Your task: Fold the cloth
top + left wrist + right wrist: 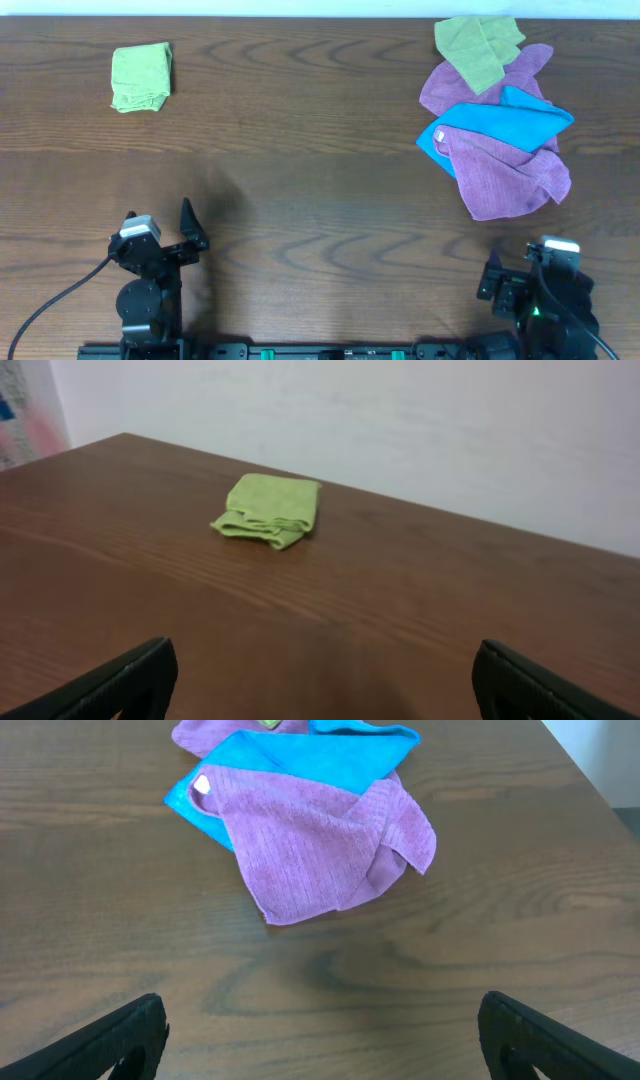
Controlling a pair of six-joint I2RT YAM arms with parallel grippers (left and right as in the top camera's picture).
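While both arms sit at the bottom edge of the overhead frame, the cloth lies in the upper left of that frame, flat on the brown wooden table. It is bright lime green and gathered into a compact, roughly square bundle. In the left wrist view it appears left of centre in the upper half of the frame, with stacked layers showing along its near edge and a pale wall behind the far table edge. Nothing touches it.

The left gripper is at the lower left of the overhead frame, well apart from the cloth. Its two black fingers appear at the bottom corners of the left wrist view, spread wide with only bare table between them.

The right gripper is at the lower right of the overhead frame. Its fingers are likewise spread wide at the bottom corners of the right wrist view and grip nothing.

A pile of other cloths occupies the upper right of the overhead frame. An olive-green cloth lies at the top of the pile, a blue cloth crosses the middle, and a purple cloth overlaps the blue one at the lower end. This pile is near the right gripper but not touching it.
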